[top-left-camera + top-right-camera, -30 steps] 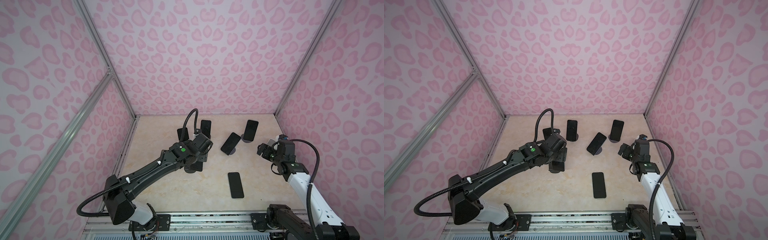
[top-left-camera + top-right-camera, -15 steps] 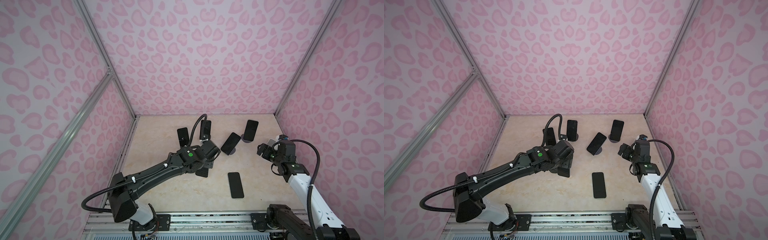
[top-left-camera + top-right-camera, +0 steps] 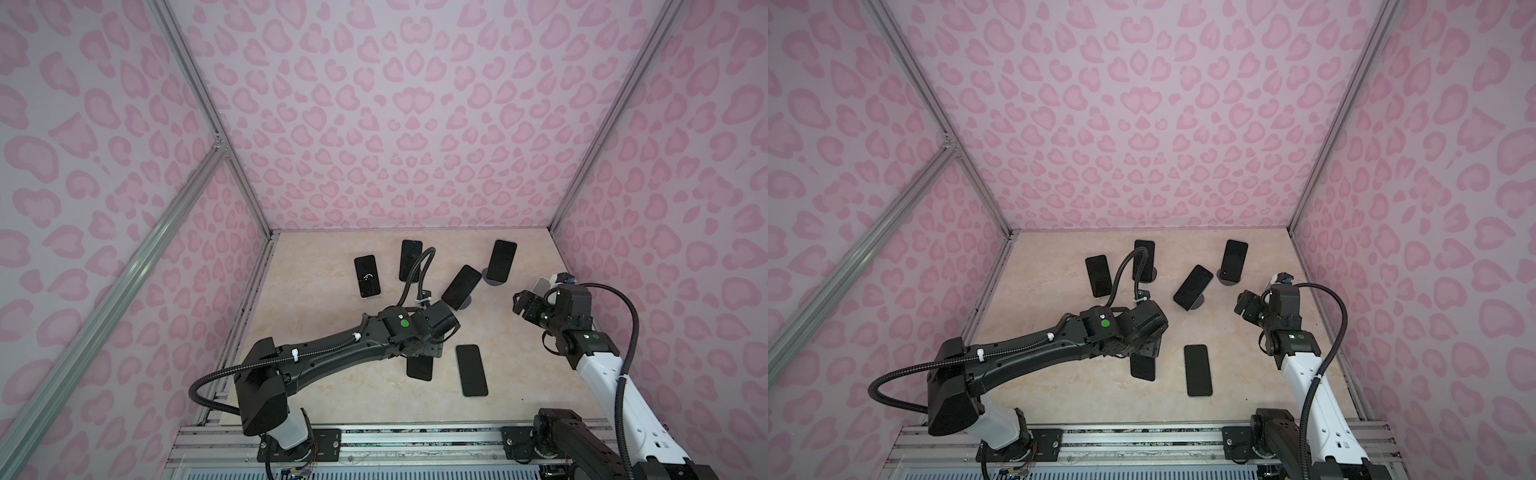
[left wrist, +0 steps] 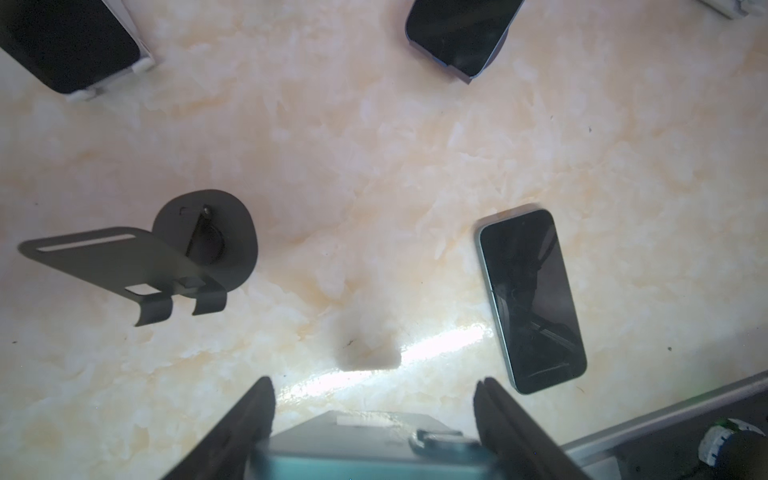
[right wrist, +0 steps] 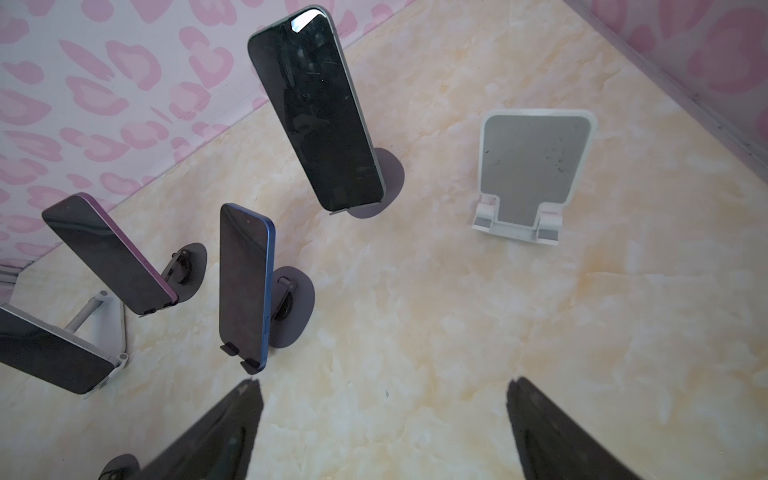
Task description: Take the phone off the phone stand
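Observation:
My left gripper [image 3: 424,353] is shut on a dark phone [image 3: 419,368] and holds it across its width, well above the table. In the left wrist view the phone [image 4: 365,432] fills the gap between the two fingers. The dark phone stand [image 4: 166,257] stands empty off to one side, apart from the phone. The left arm hides that stand in both top views. My right gripper [image 3: 519,305] hovers open at the right with nothing between its fingers [image 5: 232,419].
Another phone [image 3: 471,370] lies flat on the table beside the held one. Several phones rest on stands further back [image 3: 367,276] [image 3: 410,259] [image 3: 461,286] [image 3: 501,259]. An empty white stand [image 5: 534,166] sits near the right gripper. Pink walls enclose the table.
My left gripper has carried the phone off the dark stand toward the front right, nearer the flat phone. The right arm has stayed still.

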`<state>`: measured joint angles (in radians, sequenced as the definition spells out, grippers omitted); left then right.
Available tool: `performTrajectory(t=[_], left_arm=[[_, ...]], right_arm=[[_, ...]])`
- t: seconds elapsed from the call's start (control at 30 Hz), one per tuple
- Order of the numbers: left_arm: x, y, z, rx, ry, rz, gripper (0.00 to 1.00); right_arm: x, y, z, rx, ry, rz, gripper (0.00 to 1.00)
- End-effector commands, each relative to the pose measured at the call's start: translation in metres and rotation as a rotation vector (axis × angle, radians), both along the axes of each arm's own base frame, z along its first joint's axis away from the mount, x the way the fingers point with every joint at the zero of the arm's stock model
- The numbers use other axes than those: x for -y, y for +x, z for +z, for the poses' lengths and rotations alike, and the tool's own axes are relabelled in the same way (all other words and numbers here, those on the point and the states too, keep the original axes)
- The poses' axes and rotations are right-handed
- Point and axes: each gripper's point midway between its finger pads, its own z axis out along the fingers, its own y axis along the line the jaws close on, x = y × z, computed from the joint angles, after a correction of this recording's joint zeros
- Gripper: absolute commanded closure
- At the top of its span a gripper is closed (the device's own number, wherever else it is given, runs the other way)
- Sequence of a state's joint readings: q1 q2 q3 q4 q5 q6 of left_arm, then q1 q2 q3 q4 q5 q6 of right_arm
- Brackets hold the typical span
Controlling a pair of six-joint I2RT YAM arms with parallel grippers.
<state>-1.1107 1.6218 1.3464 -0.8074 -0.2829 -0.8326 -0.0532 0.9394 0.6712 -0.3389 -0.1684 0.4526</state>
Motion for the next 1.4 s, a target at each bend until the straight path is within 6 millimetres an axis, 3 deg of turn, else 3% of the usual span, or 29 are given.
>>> performTrajectory(t=[0.0, 0.27, 0.4, 0.53, 0.8, 1.3, 1.37], left_arm=[[-0.001, -0.006, -0.022, -0.060, 0.019, 0.032, 0.43], [0.007, -0.008, -0.053, -0.130, 0.065, 0.026, 0.43], [0.006, -0.007, -0.068, -0.172, 0.084, 0.030, 0.43], [0.001, 0.001, -0.076, -0.175, 0.109, 0.041, 0.44], [0.009, 0.025, -0.086, -0.177, 0.112, 0.057, 0.45], [-0.004, 0.025, -0.118, -0.211, 0.130, 0.179, 0.46], [-0.014, 0.021, -0.129, -0.236, 0.148, 0.200, 0.46]], right_arm=[[-0.007, -0.001, -0.003, -0.004, 0.024, 0.029, 0.06], [-0.020, -0.005, -0.009, -0.017, 0.041, 0.074, 0.06], [-0.020, -0.005, 0.001, 0.010, 0.034, 0.079, 0.05], [-0.019, -0.007, 0.000, 0.015, 0.034, 0.076, 0.05], [-0.021, -0.008, 0.000, 0.019, 0.041, 0.081, 0.05], [-0.023, -0.009, -0.001, 0.029, 0.052, 0.090, 0.05], [-0.024, -0.009, 0.000, 0.033, 0.052, 0.091, 0.05]])
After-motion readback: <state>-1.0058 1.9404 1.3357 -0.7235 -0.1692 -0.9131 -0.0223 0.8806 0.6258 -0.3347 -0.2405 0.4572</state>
